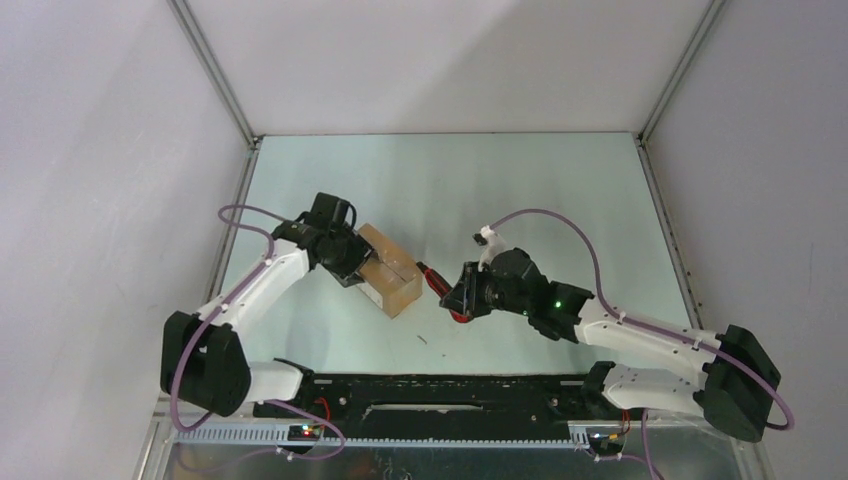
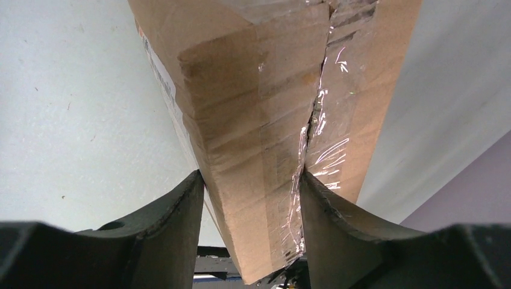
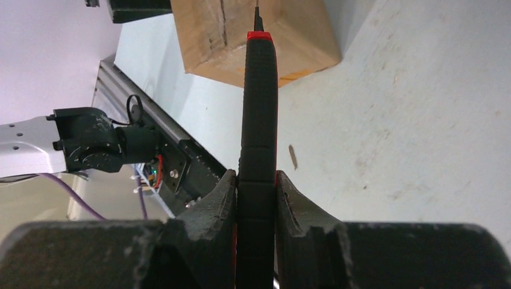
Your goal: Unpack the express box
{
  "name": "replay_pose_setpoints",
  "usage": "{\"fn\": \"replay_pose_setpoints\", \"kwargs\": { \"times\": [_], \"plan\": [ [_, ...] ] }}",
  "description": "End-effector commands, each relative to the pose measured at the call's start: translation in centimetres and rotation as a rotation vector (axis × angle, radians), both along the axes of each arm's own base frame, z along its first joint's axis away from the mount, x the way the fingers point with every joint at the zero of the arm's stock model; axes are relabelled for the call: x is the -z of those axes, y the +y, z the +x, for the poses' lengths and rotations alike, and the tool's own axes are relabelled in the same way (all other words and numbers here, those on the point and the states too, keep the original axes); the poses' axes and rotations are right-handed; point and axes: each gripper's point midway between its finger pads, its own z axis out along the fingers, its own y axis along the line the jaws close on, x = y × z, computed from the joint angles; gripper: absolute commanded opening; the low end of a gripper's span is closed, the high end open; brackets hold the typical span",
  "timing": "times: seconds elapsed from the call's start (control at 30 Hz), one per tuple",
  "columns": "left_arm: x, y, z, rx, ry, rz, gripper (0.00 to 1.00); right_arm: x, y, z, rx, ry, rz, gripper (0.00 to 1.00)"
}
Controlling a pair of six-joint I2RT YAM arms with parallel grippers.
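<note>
Express box (image 1: 388,270): clamped at one end, knife at the other

Lay askew, left of centre on the pale table (image 1: 520,190), long axis running from far-left to near-right. Was clamped at its far-left end by the left gripper (image 1: 345,262), spread only to the carton's width and pressed on opposite faces.

Top external view: showed both arms converging, with the right gripper (image 1: 462,298) just right of the carton and the knife (image 1: 435,282) spanning the gap toward the near-right corner. Gave no reading of blade contact.

Left wrist view only: showed clear tape (image 2: 322,138) over the centre seam, parted along a dark ragged line, and a white printed label (image 2: 155,63) on the left side face.

Right wrist view only: showed the right gripper closed tight on the knife's black handle with red collar, and the thin blade tip (image 3: 257,17) to the right of the seam at the carton's end. Touching or just short, could not tell.
</note>
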Motion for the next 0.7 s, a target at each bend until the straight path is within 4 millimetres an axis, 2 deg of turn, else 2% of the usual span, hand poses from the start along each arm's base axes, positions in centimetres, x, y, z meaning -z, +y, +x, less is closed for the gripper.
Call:
{"fn": "replay_pose_setpoints", "kwargs": {
  "times": [0.0, 0.17, 0.33, 0.67],
  "plan": [
    [-1.7, -0.9, -0.1, -0.002, -0.065, -0.075, 0.52, -1.6, 1.0, -0.8, 0.019, 0.072, 0.157, 0.0],
    [-2.2, -0.9, -0.1, -0.02, -0.076, -0.09, 0.49, -1.5, 0.3, -1.6, 0.057, 0.115, 0.235, 0.0],
    [-1.7, -0.8, -0.3, -0.029, -0.06, -0.086, 0.44, -1.9, 0.1, -2.1, 0.062, 0.141, 0.333, 0.0],
    [-1.6, -1.3, -0.2, -0.03, -0.074, -0.122, 0.44, -1.9, 0.4, -2.6, 0.034, 0.195, 0.45, 0.0]
  ]
}}
